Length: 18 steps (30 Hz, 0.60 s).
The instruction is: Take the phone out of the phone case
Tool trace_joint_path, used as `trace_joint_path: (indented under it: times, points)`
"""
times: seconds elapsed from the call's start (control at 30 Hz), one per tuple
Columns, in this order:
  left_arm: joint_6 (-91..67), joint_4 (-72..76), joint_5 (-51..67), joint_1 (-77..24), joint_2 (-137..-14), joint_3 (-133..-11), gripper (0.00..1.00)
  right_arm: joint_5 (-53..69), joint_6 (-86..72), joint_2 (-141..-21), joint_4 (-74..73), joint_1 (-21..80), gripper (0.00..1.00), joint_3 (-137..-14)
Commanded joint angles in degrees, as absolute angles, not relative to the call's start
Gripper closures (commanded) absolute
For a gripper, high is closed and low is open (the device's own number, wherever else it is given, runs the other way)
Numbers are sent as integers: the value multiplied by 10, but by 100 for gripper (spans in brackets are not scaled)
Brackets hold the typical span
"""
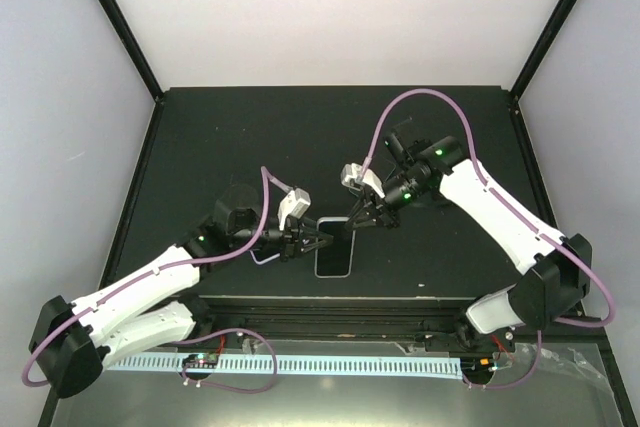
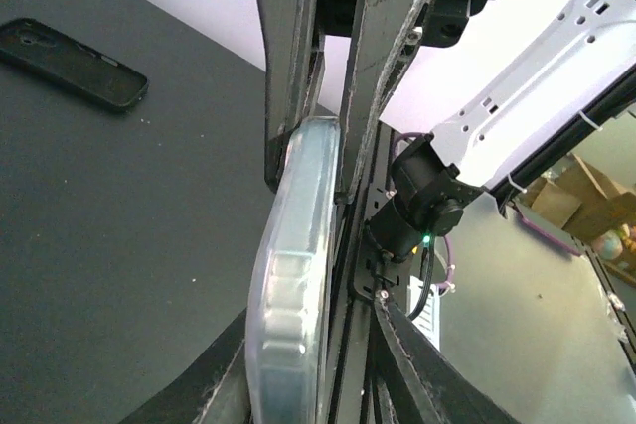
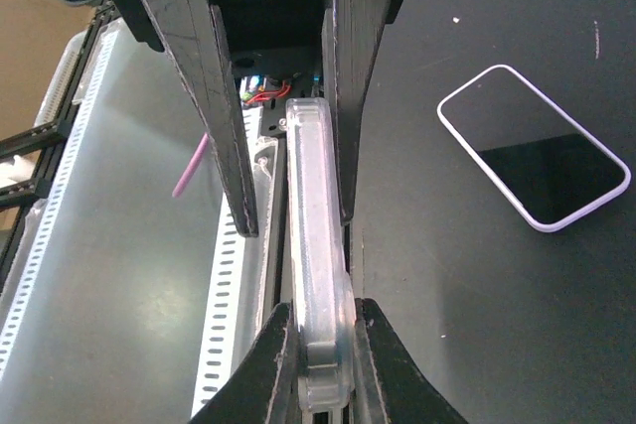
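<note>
**Worktop.** A matte black worktop (image 1: 250, 137) is recorded, with pale walls at its far and side edges.

**Arms.** The white-shelled left arm (image 1: 140, 287) and the white-shelled right arm (image 1: 500, 212) are both reached inward. Their tips are brought together near the middle of the worktop, towards its near edge.

**Left pincer** (image 1: 322, 238). It is narrowed onto one end of a translucent, clear plastic phone case (image 3: 318, 245). In the right wrist view one dark finger is seen against the case, with a gap beside the other. It is entered as still closing on the phone case.

**Right pincer** (image 3: 296, 223). It is almost fully closed, with the other end of the case taken between its flat black fingers. One finger is laid flush on a face, while a sliver of background is seen beside the other. It is entered as clenched on the case.

**Phone.** A black-screened rectangular phone (image 3: 537, 146) with a pale white-lilac rim is found outside the case. It is laid flat, screen up, on the worktop beside the pincers and not touched by them.

**Case.** It is seen edge-on in both wrist views, spanning from one pincer to the other. It is lifted clear of the worktop.

**Other.** A black slab (image 2: 70, 62), phone-shaped with a raised rim, is laid flat on the worktop, well apart from the case.
</note>
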State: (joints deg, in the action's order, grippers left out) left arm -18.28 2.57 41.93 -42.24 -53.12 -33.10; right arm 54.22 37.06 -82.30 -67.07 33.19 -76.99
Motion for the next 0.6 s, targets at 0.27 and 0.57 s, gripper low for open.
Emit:
trace_joint_path:
  times: [0.27, 0.57]
  points:
    - [-163, 16, 438, -440, -537, -362, 84, 603, 357, -851, -688, 337, 99, -826]
    - [-170, 18, 429, -442, -535, -369, 97, 603, 348, -850, -682, 338, 89, -826]
